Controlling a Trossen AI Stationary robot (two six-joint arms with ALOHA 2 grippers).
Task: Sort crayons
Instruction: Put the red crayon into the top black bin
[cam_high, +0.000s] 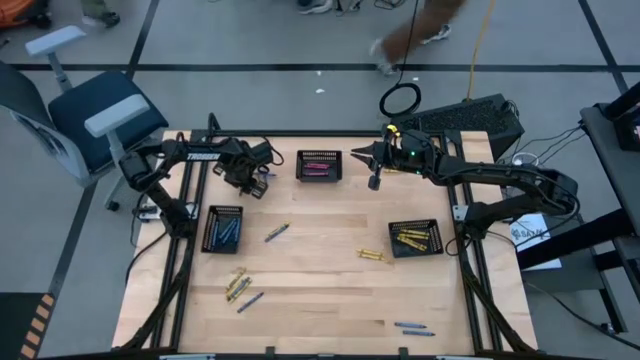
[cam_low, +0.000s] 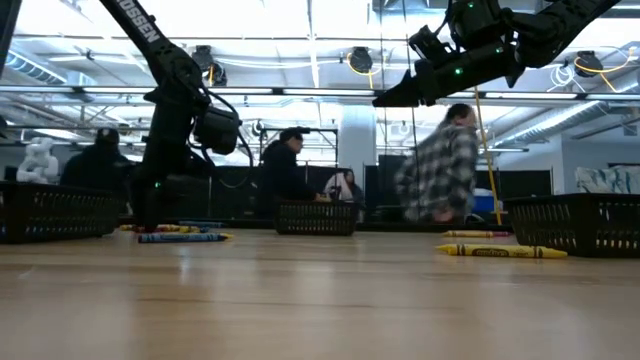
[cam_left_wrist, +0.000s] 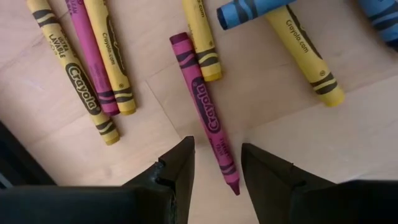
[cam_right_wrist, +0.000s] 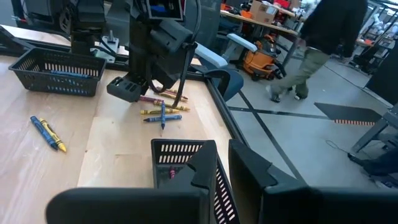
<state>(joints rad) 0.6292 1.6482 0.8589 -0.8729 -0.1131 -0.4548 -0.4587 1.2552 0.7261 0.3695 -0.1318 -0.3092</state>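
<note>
**While Left Gripper Straddles a Pink Crayon, Right Hovers at the Basket**

While the left gripper (cam_left_wrist: 216, 171) hangs low over the counter (cam_high: 320, 290), its fingers stand narrowly parted around the tip of a pink crayon (cam_left_wrist: 204, 109), with yellow crayons (cam_left_wrist: 106, 56) just beside it. Raised near the far basket (cam_high: 319, 165), the right gripper (cam_high: 360, 156) has fingers slightly apart, holding nothing.

The table (cam_high: 320, 290) is pale wood, smooth with a faint sheen. The crayons (cam_left_wrist: 205, 109) wear matt printed paper wrappers over waxy tips. The baskets (cam_right_wrist: 59, 71) look like black mesh, apparently plastic. The left gripper (cam_left_wrist: 216, 171) has matt black fingers (cam_left_wrist: 177, 177)
</note>
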